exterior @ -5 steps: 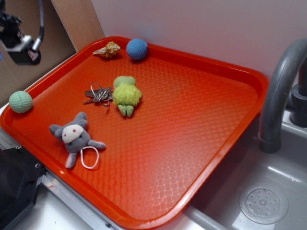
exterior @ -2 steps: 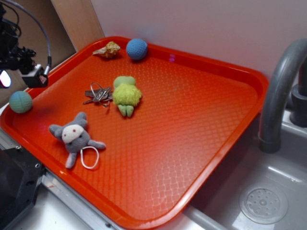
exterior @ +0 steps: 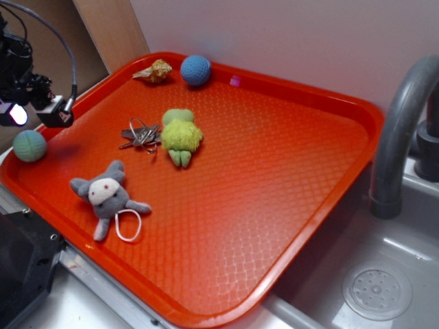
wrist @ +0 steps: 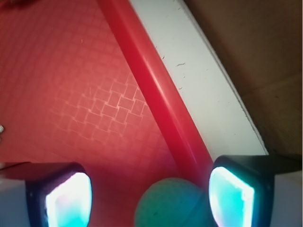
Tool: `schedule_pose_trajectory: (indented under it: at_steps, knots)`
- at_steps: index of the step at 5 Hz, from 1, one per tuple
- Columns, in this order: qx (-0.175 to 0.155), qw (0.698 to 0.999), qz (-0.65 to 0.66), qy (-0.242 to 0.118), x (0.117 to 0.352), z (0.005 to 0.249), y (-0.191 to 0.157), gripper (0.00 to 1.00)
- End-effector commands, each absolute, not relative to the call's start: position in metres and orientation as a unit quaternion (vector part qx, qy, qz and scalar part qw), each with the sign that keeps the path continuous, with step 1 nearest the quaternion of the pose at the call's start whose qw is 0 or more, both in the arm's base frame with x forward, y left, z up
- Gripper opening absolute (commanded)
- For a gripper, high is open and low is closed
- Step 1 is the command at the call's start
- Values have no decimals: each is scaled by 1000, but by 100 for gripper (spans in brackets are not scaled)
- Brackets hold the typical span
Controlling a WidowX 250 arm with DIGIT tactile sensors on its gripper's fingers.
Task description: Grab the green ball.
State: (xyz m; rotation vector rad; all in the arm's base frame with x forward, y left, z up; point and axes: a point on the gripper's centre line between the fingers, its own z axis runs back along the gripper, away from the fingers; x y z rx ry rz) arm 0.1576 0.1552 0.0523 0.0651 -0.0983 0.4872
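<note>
The green ball (exterior: 29, 145) lies at the far left corner of the red tray (exterior: 288, 226), pressed against the raised rim. We think it rests there because the rim stops it from rolling off. In the wrist view the green ball (wrist: 169, 203) shows at the bottom edge, between the two pads (wrist: 231, 198) of the gripper (wrist: 149, 201), with the tray rim running diagonally just beside it.

The gripper (exterior: 31, 110) hangs above the ball and slightly behind it. Its jaws stand apart, released, with nothing between them but air; the ball is lower and not yet touched. We judge that this wide opening is kept so that the pads can pass on both sides of the ball when the arm goes down. The rim may be a difficulty, because one pad seems to be over it and could land on the plastic instead of beside the ball.

Further out on the tray we see a grey plush toy (exterior: 108, 195) with a white ring, a bunch of keys (exterior: 140, 135), a yellow-green plush toy (exterior: 180, 136), a seashell (exterior: 155, 71) and a blue ball (exterior: 195, 70) near the back edge. All of these are well apart from the green ball. At the right there is a grey faucet (exterior: 401, 123) over a sink (exterior: 377, 274).
</note>
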Motion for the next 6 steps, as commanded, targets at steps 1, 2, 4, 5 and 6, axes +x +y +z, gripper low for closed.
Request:
schedule_pose_trajectory:
  at_steps: [1, 2, 4, 5, 6]
  knots:
    - [98, 968, 225, -52, 146, 47, 176, 100]
    - [117, 966, 223, -61, 144, 45, 174, 0]
    - [131, 964, 232, -23, 135, 45, 168, 0]
    - [91, 973, 211, -22, 124, 50, 161, 0]
    - [73, 980, 186, -5, 118, 54, 157, 0]
